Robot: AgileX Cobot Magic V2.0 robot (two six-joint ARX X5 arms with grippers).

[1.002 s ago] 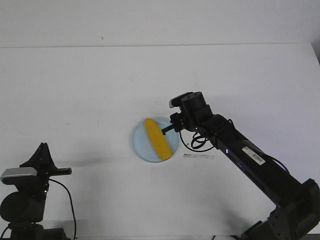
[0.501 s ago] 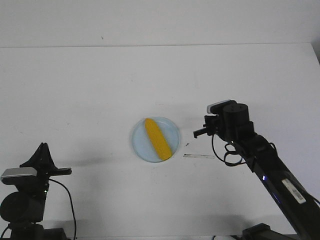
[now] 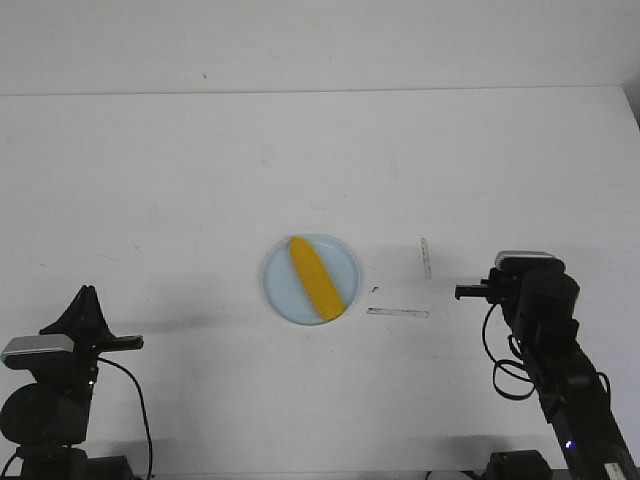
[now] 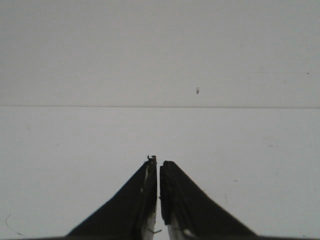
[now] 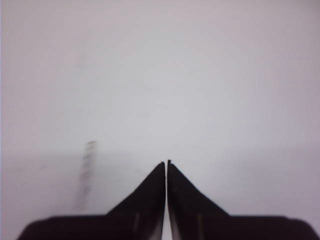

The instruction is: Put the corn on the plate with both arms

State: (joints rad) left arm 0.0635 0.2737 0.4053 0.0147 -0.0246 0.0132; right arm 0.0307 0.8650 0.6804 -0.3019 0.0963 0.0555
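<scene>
Yellow corn (image 3: 314,278) diagonal across plate (image 3: 279,287)

Lab-like test bench: bare white table (image 3: 150,180), plain white wall (image 3: 320,40).

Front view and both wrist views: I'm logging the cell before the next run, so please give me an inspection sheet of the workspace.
Surface: white table, a few faint marks right of the plate.
Job's things: corn lies diagonally on the plate, inside its rim.
Clutter: nothing seen.
Grippers: right gripper shut, empty, well right of the plate; left gripper shut, empty, at the near left edge.
Cables: black cable loops hang along the right arm; a cable trails from the left arm; neither reaches the plate.
Surroundings: plain pale wall behind the table.
</scene>
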